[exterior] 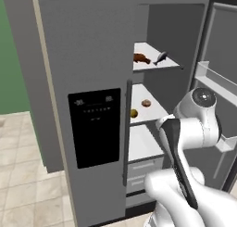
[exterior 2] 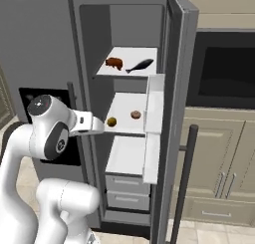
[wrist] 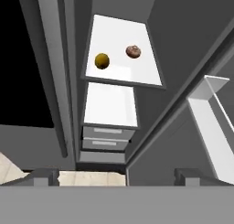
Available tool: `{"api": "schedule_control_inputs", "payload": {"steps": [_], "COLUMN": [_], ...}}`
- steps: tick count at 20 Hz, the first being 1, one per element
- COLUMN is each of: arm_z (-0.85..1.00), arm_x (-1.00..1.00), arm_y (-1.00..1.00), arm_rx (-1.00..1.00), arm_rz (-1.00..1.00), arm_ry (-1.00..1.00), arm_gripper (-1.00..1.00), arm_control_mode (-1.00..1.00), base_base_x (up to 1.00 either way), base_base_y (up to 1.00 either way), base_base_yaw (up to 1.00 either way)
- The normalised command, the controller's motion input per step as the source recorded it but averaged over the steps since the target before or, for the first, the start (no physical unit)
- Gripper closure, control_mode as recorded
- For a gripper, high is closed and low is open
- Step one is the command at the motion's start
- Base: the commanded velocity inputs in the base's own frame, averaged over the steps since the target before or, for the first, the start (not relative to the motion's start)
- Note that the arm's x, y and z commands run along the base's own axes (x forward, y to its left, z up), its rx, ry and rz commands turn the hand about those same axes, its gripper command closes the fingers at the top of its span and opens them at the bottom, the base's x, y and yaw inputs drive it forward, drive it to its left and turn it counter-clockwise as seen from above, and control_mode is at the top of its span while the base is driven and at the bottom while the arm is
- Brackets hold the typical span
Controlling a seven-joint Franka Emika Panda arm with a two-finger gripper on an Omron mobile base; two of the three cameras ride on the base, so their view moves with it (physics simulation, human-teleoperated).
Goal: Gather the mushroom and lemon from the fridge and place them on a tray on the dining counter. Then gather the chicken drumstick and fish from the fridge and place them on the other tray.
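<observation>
Peeking half-hidden behind door: lemon [exterior: 134, 113]

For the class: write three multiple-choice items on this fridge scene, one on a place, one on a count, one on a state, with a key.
1. Where does the lemon lie?
A. top shelf
B. middle shelf, beside the mushroom
C. drawer

2. How many foods lie on the top shelf?
A. one
B. two
C. four

3. The pincer is:
A. open, holding nothing
B. shut on the lemon
C. shut on the fish

Key: B, both lie on one shelf; B, the chicken drumstick and fish; A, fingertips apart, nothing between.
</observation>
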Motion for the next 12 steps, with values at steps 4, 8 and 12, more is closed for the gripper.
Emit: {"api": "schedule_control_inputs", "payload": {"steps": [4,8,12], "arm_z": [0.0,0.0,0.0], "arm_x": [0.0,0.0,0.0], "arm_y": [0.0,0.0,0.0], "arm_rx": [0.0,0.0,0.0], "arm_rz": [0.0,0.0,0.0], "arm_ry": [0.0,0.0,0.0], "arm_gripper": [-1.0,-1.0,-1.0], "arm_control_mode": [1.0,1.0,1.0], "base_base_x": [0.48,0.48,0.42], "base_base_y": [0.13,0.1,0.05], "base_base_yaw": [-0.19,-0.2,-0.19]}}
